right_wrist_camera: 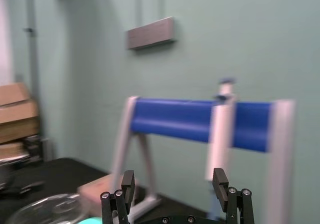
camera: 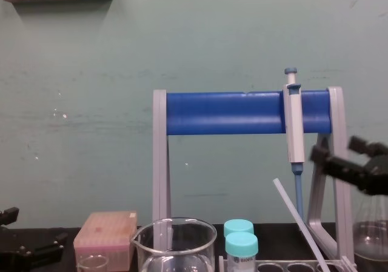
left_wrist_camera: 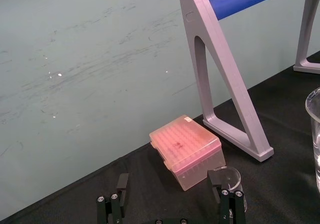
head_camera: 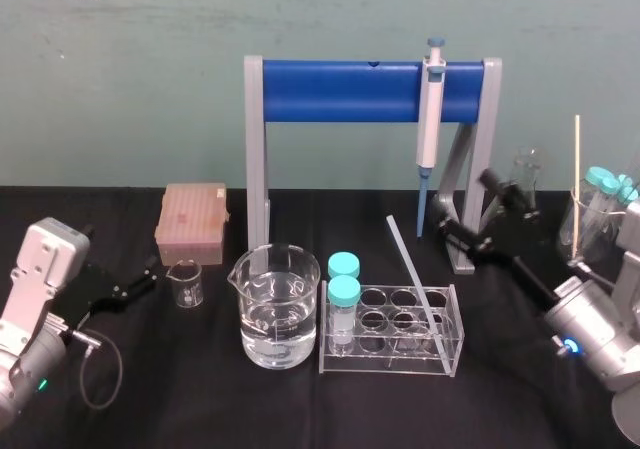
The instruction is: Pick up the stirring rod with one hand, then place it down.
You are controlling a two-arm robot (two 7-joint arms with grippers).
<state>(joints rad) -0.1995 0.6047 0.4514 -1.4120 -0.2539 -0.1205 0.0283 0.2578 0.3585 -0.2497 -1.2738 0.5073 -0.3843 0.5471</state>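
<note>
One stirring rod (head_camera: 411,271) stands tilted in the clear rack (head_camera: 455,354) near the middle of the black table (head_camera: 300,409). Its lower end sits in one of the rack's right-hand holes and its upper end leans up and back toward the stand (head_camera: 258,139). The rack also holds two capped tubes (head_camera: 344,294) at its left end. There is one stand, grey with a blue crossbar, and one pipette (head_camera: 430,119) hangs from the bar. Just left of the rack is one large beaker (head_camera: 275,309) partly filled with clear liquid. One small beaker (head_camera: 186,282) stands further left, in front of one pink box (head_camera: 192,224). At the right edge of the table, one flask (head_camera: 525,174) stands beside another beaker (head_camera: 590,231) that holds capped tubes and a thin wooden stick (head_camera: 576,174). The right hand (head_camera: 470,209) is raised above the table, just to the right of the rod's upper end. It is near the rod but not touching it. Its fingers (right_wrist_camera: 128,180) are spread apart and hold nothing. The left hand (head_camera: 140,277) is low at the left side of the table, close to the small beaker and well apart from the rod. Its fingers (left_wrist_camera: 121,184) are likewise spread and empty.
</note>
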